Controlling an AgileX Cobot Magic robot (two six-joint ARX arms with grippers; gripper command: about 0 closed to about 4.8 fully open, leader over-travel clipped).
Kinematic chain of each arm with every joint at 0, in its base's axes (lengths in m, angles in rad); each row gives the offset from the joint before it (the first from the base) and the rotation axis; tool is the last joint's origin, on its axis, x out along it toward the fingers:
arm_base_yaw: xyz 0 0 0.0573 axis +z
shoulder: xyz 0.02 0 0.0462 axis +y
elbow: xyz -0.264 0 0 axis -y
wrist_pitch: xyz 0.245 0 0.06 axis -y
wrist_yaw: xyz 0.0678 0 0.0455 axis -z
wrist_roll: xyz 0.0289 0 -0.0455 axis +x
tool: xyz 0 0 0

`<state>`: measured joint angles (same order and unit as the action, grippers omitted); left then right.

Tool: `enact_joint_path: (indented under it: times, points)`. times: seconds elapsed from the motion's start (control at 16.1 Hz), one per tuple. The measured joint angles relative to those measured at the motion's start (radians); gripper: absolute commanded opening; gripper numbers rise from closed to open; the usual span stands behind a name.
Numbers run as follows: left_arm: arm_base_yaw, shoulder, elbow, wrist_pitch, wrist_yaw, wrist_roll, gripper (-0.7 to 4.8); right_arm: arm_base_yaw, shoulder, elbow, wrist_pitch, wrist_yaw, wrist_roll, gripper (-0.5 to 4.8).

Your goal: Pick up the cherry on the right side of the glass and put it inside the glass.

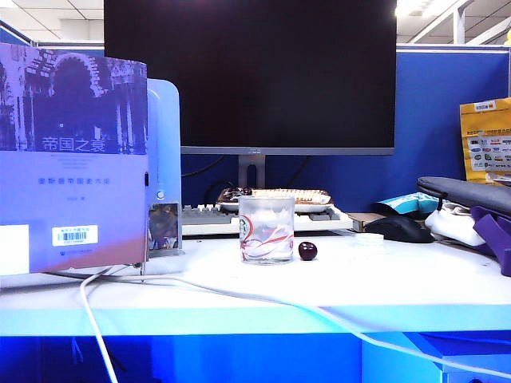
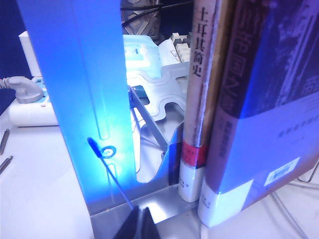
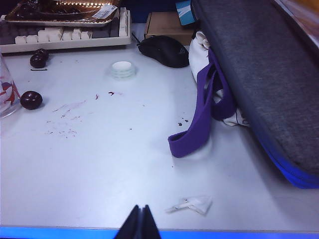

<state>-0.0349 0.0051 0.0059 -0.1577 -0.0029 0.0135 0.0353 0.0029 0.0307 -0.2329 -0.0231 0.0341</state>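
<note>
A smooth white table [image 1: 415, 279] bears a flat black monitor [image 1: 249, 72] and, on the left, a hardback book [image 1: 72, 152] in a metal bookend [image 2: 164, 99]. The clear cylindrical glass [image 1: 266, 229], ribboned red, seems empty. The round, glossy dark cherry [image 1: 307, 250] rests on the table just right of it. The left gripper [image 2: 138, 226] by the bookend and the right gripper [image 3: 141, 224] over bare table both have jaws pressed together, holding nothing.

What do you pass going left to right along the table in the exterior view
Book → glass → cherry → black mouse → purple strap. Neither gripper shows in this view.
</note>
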Motion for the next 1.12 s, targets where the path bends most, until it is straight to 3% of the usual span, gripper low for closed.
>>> enact_joint_path:
  times: [0.56,0.75,0.87,1.12]
  points:
    - [0.000,0.000,0.000,0.000,0.000,0.000,-0.05,0.000,0.000,0.000,0.000,0.000,0.000,-0.01]
    - [0.000,0.000,0.000,0.000,0.000,0.000,-0.05,0.000,0.000,0.005,-0.010,0.077,0.222,-0.01]
    - [0.000,0.000,0.000,0.000,0.000,0.000,-0.05,0.006,0.001,0.068,-0.024,-0.064,0.293,-0.01]
    - [0.000,0.000,0.000,0.000,0.000,0.000,-0.05,0.004,0.090,0.322,0.053,-0.060,0.211,-0.01]
